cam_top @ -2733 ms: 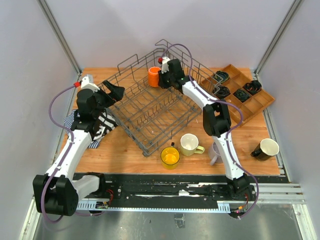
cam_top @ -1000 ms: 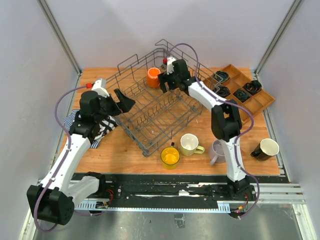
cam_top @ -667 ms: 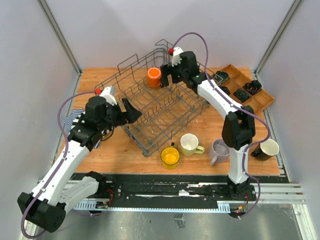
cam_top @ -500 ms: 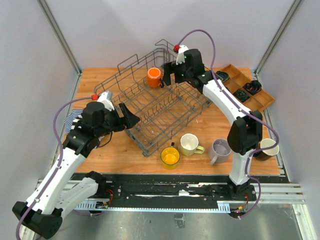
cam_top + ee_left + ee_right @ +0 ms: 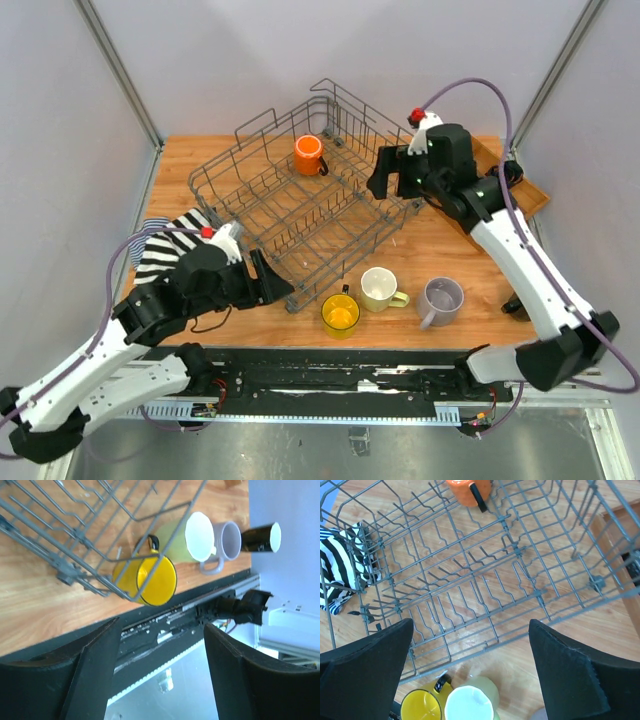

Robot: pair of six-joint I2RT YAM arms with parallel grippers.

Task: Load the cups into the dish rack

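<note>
**Change noted.** The orange mug (image 5: 308, 154) sits inside the dish rack (image 5: 268, 210), among the tines at its far corner, with nothing gripping it. The right gripper (image 5: 383, 176) has let go of it and drawn back from that corner to a position above the rack's right-hand corner. Its wrist view shows the fingers spread wide with nothing between them. The left gripper (image 5: 272, 285) has swung from the rack's left side round to its near corner. It hangs there with fingers apart and empty, pointed along the rack's near-right side.

**Items outstanding.** Four cups stand outside the rack on that near-right side.
- The yellow mug (image 5: 340, 313) is just beside the near corner.
- The cream mug (image 5: 380, 288) is close against the yellow one.
- The lavender mug (image 5: 438, 300) stands beyond the cream one.
- The black mug (image 5: 260, 537) is farthest from the rack and largely hidden behind the right arm in the overhead view.

**Assessment.** One cup of five is loaded, so that placement looks complete. The left arm appears lined up for the yellow mug as the next pick.

**Risk.** The yellow mug is crowded by the rack's wire and the cream mug. A finger may nudge either one on the way in.
</note>
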